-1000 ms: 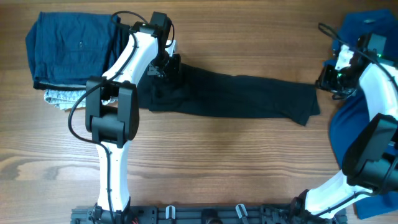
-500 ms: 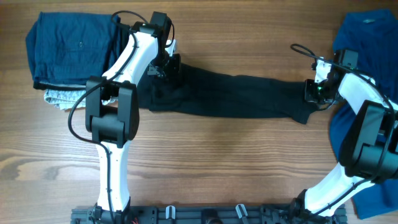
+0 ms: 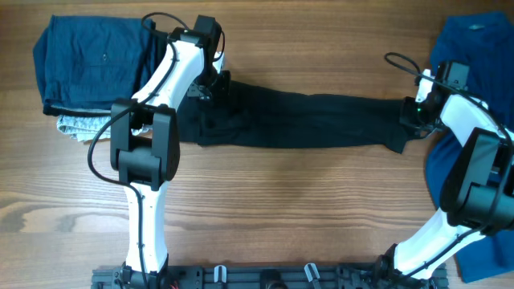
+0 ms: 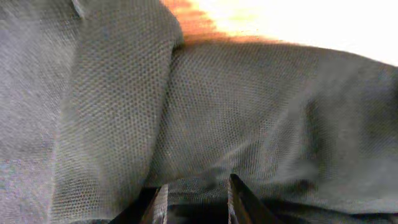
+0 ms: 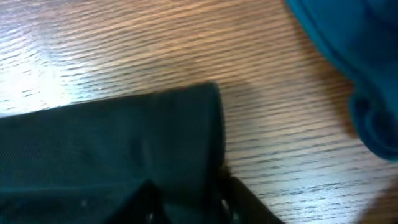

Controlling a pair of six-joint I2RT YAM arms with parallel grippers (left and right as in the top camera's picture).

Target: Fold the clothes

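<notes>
One black shirt [image 3: 305, 120], one blue shirt [image 3: 474, 40], two grippers on the job!
The black shirt lies stretched out, long axis pointing straight at the blue shirt; the right gripper [image 3: 411, 116] is open around its end beside the blue shirt, and the left gripper [image 3: 215, 87] is open at the far end.

black shirt [image 4: 249, 112]: fine mesh knit cloth, matt
blue shirt [image 5: 336, 37]: soft matt cloth
table [image 3: 281, 209]: grained wood, faint sheen
arm shells [image 3: 173, 68]: smooth white plastic

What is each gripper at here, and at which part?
The black shirt, stretched in a long band. The left gripper is open at its bunched left end; the right gripper is open around the edge at its right end.
</notes>
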